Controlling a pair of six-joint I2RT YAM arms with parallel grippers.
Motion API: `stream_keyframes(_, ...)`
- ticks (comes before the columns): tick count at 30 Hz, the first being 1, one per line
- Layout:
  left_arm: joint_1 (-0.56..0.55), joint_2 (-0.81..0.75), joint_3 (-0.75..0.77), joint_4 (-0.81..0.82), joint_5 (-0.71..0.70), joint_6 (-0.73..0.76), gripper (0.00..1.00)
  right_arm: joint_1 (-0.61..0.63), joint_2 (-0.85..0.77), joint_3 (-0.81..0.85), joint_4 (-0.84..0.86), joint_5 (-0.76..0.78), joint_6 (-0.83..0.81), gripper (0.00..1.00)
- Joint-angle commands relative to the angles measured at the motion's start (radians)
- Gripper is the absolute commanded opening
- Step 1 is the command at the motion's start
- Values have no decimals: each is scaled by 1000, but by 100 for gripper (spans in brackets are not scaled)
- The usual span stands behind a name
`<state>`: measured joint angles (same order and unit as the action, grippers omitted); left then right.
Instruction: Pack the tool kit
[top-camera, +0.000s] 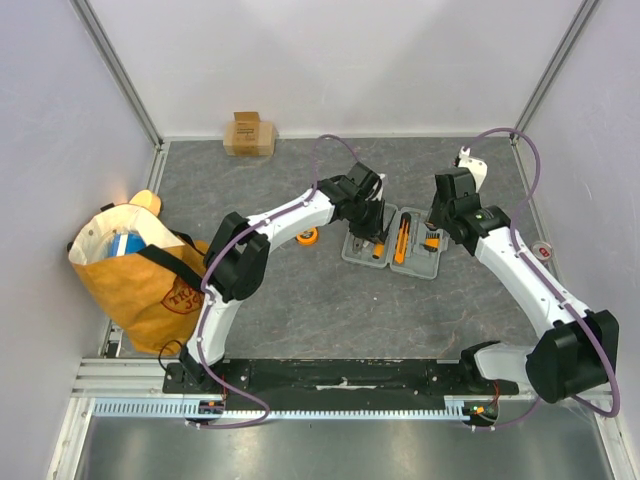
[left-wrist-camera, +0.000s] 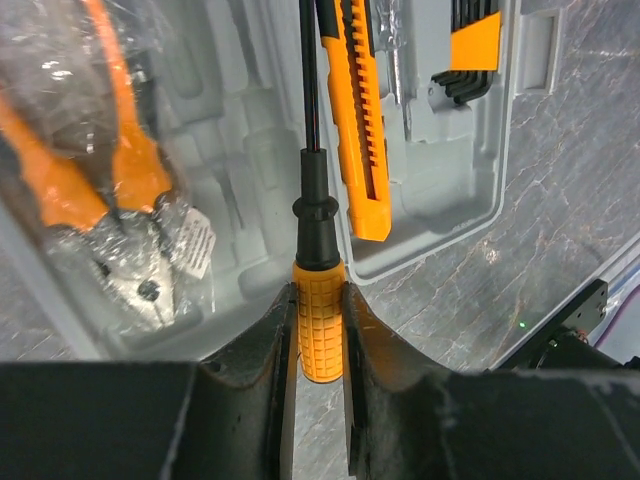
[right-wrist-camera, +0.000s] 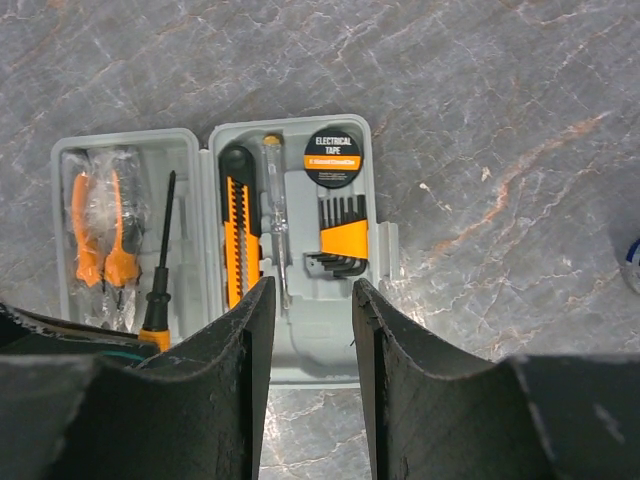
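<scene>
Left wrist view: the left gripper (left-wrist-camera: 318, 300) is clamped on the orange handle of the screwdriver (left-wrist-camera: 316, 225), whose shaft reaches over the open tool kit case (left-wrist-camera: 440, 215), in the half holding the bagged pliers (left-wrist-camera: 110, 190). The right gripper (right-wrist-camera: 312, 290) hangs above the case with jaws parted and empty. The case lies near the middle of the table (top-camera: 300, 310).

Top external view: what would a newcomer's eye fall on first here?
The open grey case in the middle of the table, its orange-and-black tools showing, strikes first. The left claw is shut on an orange-handled screwdriver over the case. A yellow-orange bag stands at the table's left edge.
</scene>
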<state>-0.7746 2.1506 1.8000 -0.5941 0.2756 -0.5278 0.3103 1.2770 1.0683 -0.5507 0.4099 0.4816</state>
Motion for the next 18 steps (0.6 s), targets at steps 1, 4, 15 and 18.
stream_keyframes(1, -12, 48, 64, 60, 45, -55, 2, -16, -28, -13, -21, 36, -6, 44)
stream_keyframes(4, -15, 75, 71, 69, 8, -78, 2, -20, -33, -18, -22, 35, -9, 43)
stream_keyframes(15, -23, 88, 42, 66, -131, -159, 2, -31, -30, -33, -25, 17, -18, 43)
stream_keyframes(18, -23, 106, 47, 66, -113, -167, 2, -31, -25, -36, -23, 15, -21, 43)
